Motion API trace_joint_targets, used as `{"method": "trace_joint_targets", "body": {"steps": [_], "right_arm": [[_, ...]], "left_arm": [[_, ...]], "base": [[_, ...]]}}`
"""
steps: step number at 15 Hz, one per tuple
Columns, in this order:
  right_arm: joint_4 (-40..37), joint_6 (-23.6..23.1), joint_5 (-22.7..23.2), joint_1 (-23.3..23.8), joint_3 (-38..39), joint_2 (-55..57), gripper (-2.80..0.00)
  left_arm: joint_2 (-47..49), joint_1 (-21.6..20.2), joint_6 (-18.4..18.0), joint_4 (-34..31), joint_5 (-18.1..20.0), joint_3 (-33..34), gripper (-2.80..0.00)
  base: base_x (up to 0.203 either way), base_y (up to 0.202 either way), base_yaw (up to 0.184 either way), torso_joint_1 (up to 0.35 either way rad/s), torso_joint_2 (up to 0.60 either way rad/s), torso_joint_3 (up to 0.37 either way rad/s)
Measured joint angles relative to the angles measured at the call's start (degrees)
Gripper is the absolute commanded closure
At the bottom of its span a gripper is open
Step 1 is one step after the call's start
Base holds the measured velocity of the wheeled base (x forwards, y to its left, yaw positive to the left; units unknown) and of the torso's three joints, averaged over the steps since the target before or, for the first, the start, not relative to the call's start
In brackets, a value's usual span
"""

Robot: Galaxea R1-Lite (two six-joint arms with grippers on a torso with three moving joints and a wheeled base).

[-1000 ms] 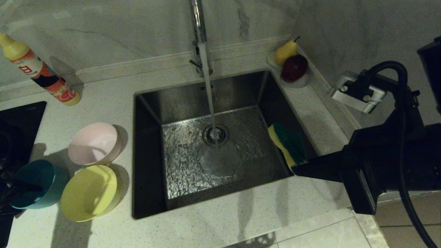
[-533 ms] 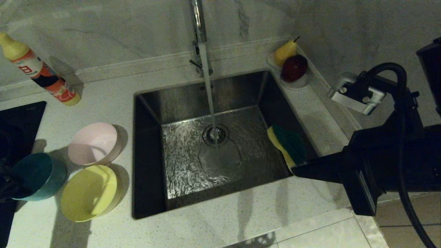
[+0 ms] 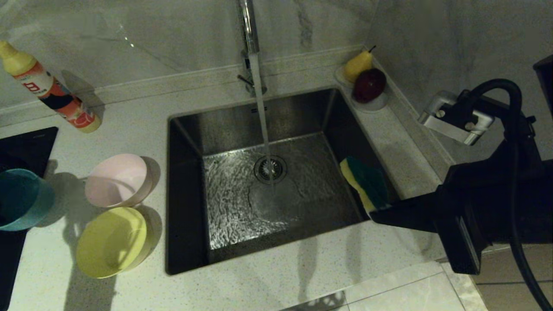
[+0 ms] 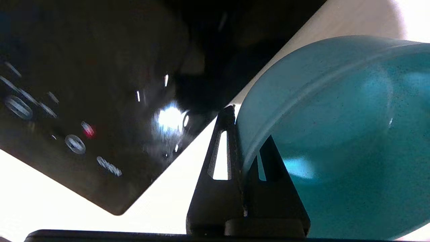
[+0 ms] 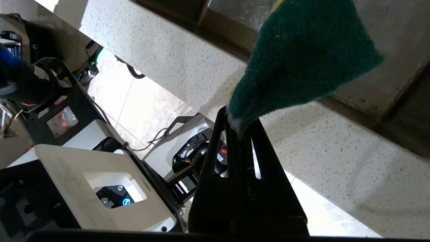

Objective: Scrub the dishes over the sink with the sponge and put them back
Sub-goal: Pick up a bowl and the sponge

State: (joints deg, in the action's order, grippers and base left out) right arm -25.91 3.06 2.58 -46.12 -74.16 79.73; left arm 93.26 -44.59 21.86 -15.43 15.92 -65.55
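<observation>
1. your left gripper (image 4: 240, 134) has its fingers pinched on the rim of the light blue bowl (image 4: 336, 134), one finger outside the wall and one inside; in the head view that bowl (image 3: 19, 198) hangs at the far left edge, over the dark cooktop (image 3: 26, 144).
2. your right gripper (image 5: 237, 129) is clamped tight on a corner of the sponge (image 5: 302, 57), green face showing; from the head camera the sponge (image 3: 367, 185) sits over the right side of the sink (image 3: 185, 142).
3. the pink bowl (image 3: 116, 179) and yellow bowl (image 3: 110, 242) rest on the speckled counter (image 3: 268, 276) left of the sink.
4. water runs from the tap (image 3: 248, 26) onto the drain strainer (image 3: 270, 168).
5. behind, against the marble wall: a detergent bottle (image 3: 47, 88), and a fruit dish (image 3: 371, 103) at the sink's far right corner.
6. since a second ago the blue bowl has left the counter beside the yellow bowl, up and to the left; the sponge has barely shifted.
</observation>
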Motion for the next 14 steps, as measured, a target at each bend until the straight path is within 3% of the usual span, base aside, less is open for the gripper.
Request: {"method": "trace_joint_targets", "body": {"steps": [4, 6, 8, 11, 14], "right_arm": [[0.2, 0.0, 0.0, 0.0, 0.3, -0.2, 0.0], [0.2, 0.0, 0.0, 0.0, 0.2, -0.2, 0.0], [0.2, -0.1, 0.0, -0.2, 0.0, -0.2, 0.0], [0.2, 0.0, 0.0, -0.2, 0.1, -0.4, 0.0], [0.3, -0.1, 0.0, -0.2, 0.1, -0.8, 0.0]], "left_arm": [[-4.7, -0.5, 4.8, -1.0, 0.3, -7.3, 0.0], [-6.5, 1.5, 7.5, -4.7, 0.4, -13.5, 0.0], [-7.4, 6.4, 10.5, -10.6, 0.4, -20.6, 0.0], [-7.8, 17.4, 12.5, -16.4, -0.7, -27.2, 0.0], [-7.7, 30.1, 13.0, -18.9, -6.0, -29.1, 0.0]], "base": [[0.0, 0.0, 0.0, 0.0, 0.0, 0.0], [0.0, 0.0, 0.0, 0.0, 0.0, 0.0], [0.0, 0.0, 0.0, 0.0, 0.0, 0.0], [0.0, 0.0, 0.0, 0.0, 0.0, 0.0], [0.0, 0.0, 0.0, 0.0, 0.0, 0.0]]}}
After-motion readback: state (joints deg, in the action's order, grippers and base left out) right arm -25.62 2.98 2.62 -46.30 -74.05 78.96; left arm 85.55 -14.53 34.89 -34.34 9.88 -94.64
